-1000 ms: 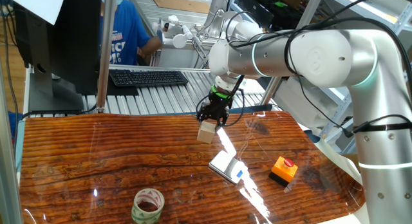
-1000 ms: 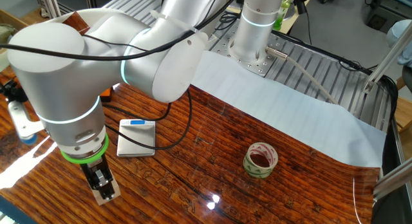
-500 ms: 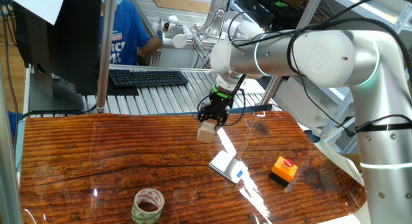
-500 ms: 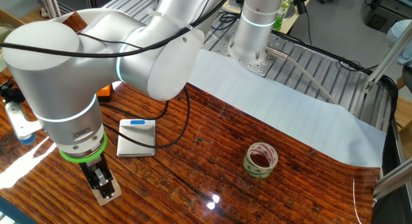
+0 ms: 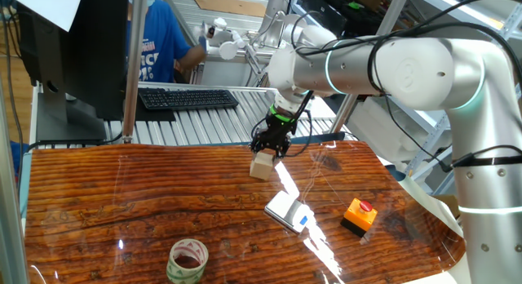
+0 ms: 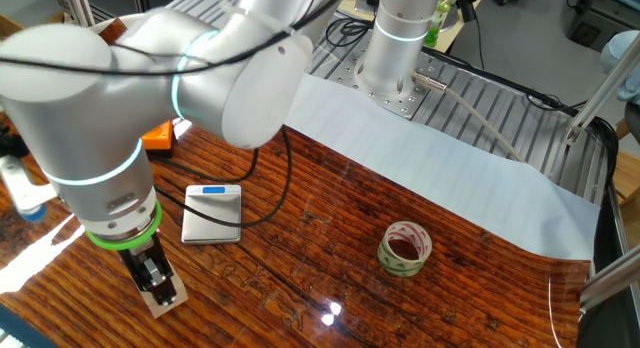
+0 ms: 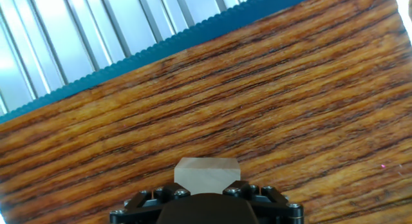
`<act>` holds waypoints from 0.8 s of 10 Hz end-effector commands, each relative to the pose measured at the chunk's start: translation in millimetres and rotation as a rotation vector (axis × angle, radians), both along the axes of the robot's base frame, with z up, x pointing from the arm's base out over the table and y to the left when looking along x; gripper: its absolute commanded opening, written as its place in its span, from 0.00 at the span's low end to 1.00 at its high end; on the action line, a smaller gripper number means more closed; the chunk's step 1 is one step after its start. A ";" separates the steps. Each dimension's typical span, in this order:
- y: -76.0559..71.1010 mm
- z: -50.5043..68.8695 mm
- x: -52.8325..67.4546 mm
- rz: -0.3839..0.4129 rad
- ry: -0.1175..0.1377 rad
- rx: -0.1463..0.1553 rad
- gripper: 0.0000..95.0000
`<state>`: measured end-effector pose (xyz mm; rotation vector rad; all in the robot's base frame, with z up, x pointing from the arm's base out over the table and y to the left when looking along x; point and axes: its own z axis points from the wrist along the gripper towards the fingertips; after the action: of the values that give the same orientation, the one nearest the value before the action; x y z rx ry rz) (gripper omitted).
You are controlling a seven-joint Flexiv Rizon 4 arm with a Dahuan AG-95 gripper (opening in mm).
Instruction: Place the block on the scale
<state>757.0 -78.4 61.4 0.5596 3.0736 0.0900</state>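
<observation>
No lettering, number or brand can be read in any of the three views. The blue shirt [image 5: 159,47] of the person at the far left carries a white print, too small and partly hidden to read. The scale [image 6: 212,213] bears only a plain blue mark at its far end.

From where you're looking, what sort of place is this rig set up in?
Most likely a robotics lab or workshop: a keyboard and monitor sit behind the wood-grain table, aluminium framing surrounds it, and a person in a blue shirt works nearby.
</observation>
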 end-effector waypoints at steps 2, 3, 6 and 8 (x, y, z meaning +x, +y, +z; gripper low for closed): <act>-0.4 11.7 -3.3 0.000 0.001 -0.007 0.20; -0.1 15.3 -7.3 0.001 0.001 -0.009 0.20; 2.7 15.8 -33.6 0.008 -0.003 -0.012 0.20; 3.0 18.2 -48.8 0.024 -0.002 -0.011 0.20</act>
<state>702.9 -75.8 81.3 0.5131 3.0738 0.0697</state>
